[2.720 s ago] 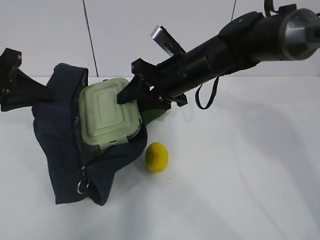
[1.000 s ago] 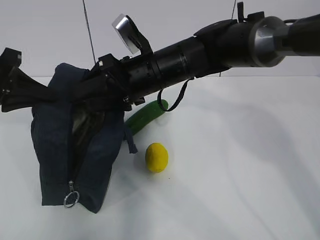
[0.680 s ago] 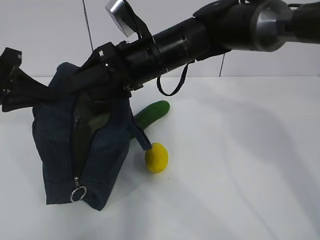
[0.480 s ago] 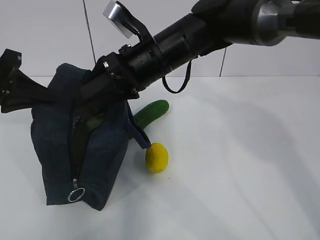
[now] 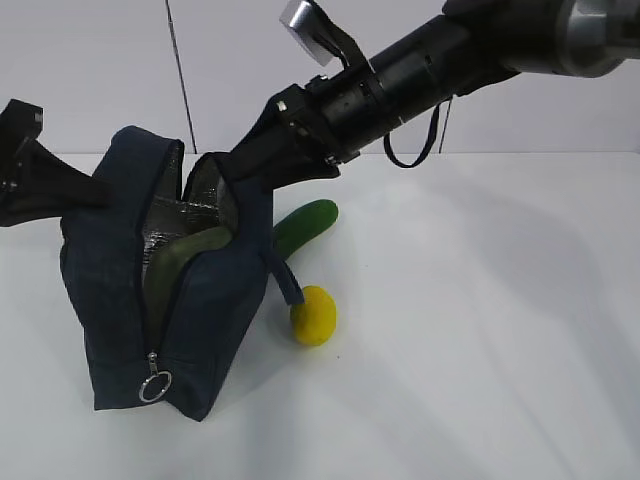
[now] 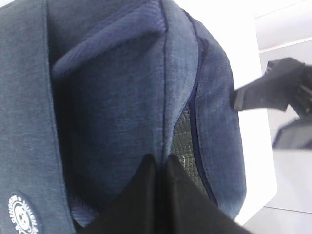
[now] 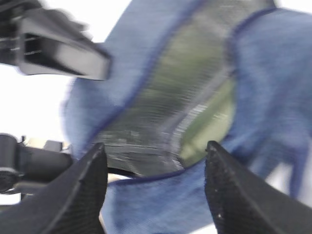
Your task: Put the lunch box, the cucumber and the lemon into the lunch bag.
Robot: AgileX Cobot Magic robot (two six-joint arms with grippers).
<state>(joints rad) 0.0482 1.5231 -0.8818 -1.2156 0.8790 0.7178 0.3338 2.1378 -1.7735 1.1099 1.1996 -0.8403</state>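
The navy lunch bag (image 5: 120, 290) stands open at the left, silvery lining showing. The lunch box (image 5: 185, 262) sits inside it; only a strip of its pale green lid shows. In the right wrist view the lid (image 7: 210, 118) lies deep in the bag (image 7: 273, 83). The cucumber (image 5: 306, 224) lies on the table behind the bag, and the lemon (image 5: 314, 315) lies beside the bag's front corner. My right gripper (image 5: 255, 165) (image 7: 155, 145) is open and empty just above the bag's mouth. My left gripper (image 5: 60, 190) (image 6: 160, 163) is shut on the bag's rim (image 6: 165, 122).
A white table (image 5: 480, 330) spreads to the right of the lemon. A silver ring pull (image 5: 153, 388) hangs at the bag's lower front. A loop handle (image 5: 285, 280) droops beside the lemon. The right gripper's fingers (image 6: 263, 92) show past the bag in the left wrist view.
The lunch box went from my right gripper into the bag. My right gripper then came out of the bag, up and to the right, empty. The left gripper kept its hold.
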